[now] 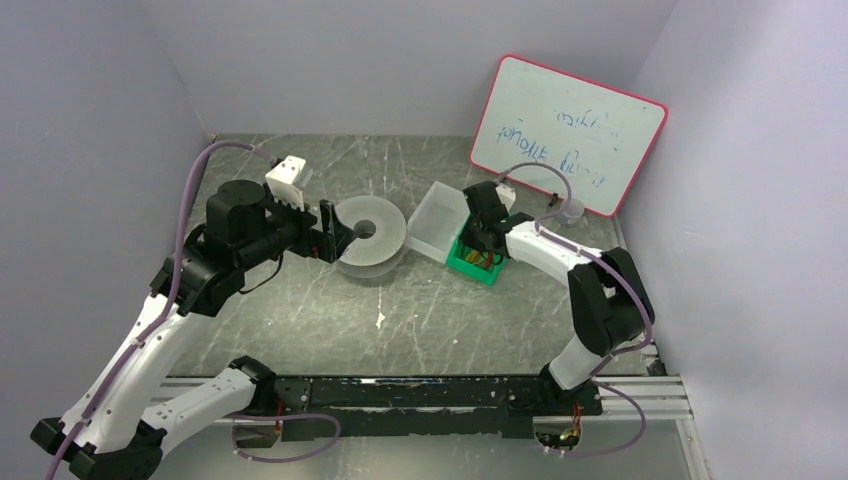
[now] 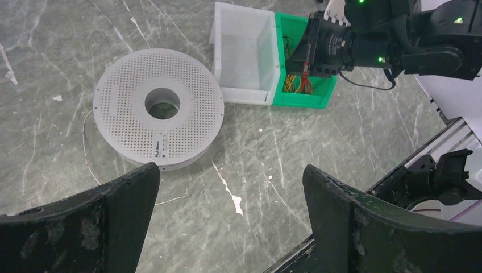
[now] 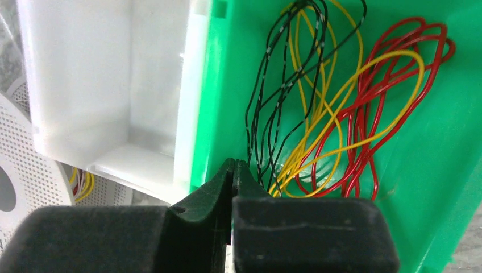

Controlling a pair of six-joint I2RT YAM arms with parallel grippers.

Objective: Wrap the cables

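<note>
The cables lie in loose loops in a green bin (image 3: 443,170): black (image 3: 267,85), yellow (image 3: 341,74) and red (image 3: 386,85). They also show in the left wrist view (image 2: 295,85). My right gripper (image 3: 234,165) is shut, tips just inside the bin by its left wall, beside the black loops; nothing shows between the fingers. In the top view it (image 1: 487,240) hangs over the green bin (image 1: 478,265). My left gripper (image 2: 230,169) is open and empty above the table, next to a white perforated spool (image 2: 158,108); in the top view it (image 1: 335,232) is at the spool's left edge.
A white bin (image 2: 244,51) stands against the green bin's left side. A few yellow and red strands (image 3: 82,185) show between the white bin and the spool. A whiteboard (image 1: 565,130) leans at the back right. A thin pale wire (image 2: 85,148) lies by the spool.
</note>
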